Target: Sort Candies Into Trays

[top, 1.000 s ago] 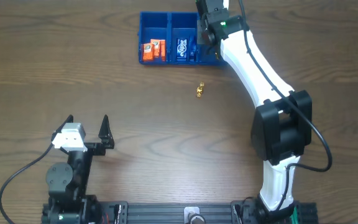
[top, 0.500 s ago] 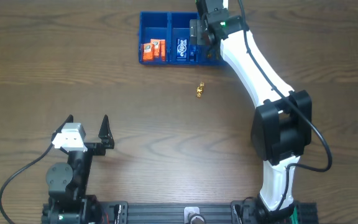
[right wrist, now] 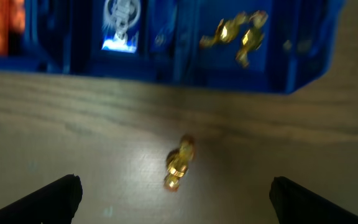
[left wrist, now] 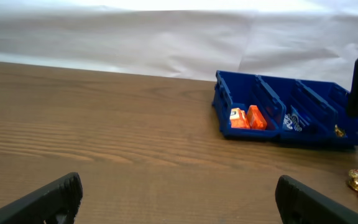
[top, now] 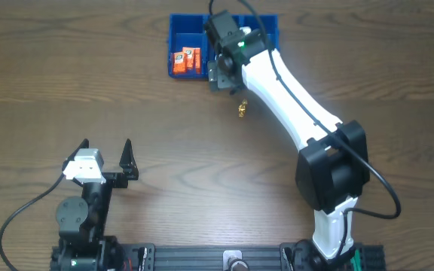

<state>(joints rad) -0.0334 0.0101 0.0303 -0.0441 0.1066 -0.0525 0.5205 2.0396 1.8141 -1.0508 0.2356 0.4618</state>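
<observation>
Most of the sorting looks done to me. The blue plastic three-compartment tray (top: 187, 30) already holds its groups: orange-wrapped candies (top: 186, 60) in one end compartment, blue-wrapped candies (right wrist: 120, 28) in the middle one, and gold foil-wrapped candies (right wrist: 238, 31) in the other end compartment.

What I judge is left is a single loose gold foil candy (right wrist: 179, 163). It lies on the brown wooden table (top: 89, 90) near the tray's front wall, on the side facing the arm bases and clear of the tray. It belongs with the gold ones.

My right gripper (right wrist: 178, 199) hangs over that candy, just outside the tray wall. Its fingers are spread wide to either side of the candy and it carries nothing. The pick itself is not yet made.

My left gripper (left wrist: 179, 199) sits well away from the tray, near its own base, also wide open and empty.
</observation>
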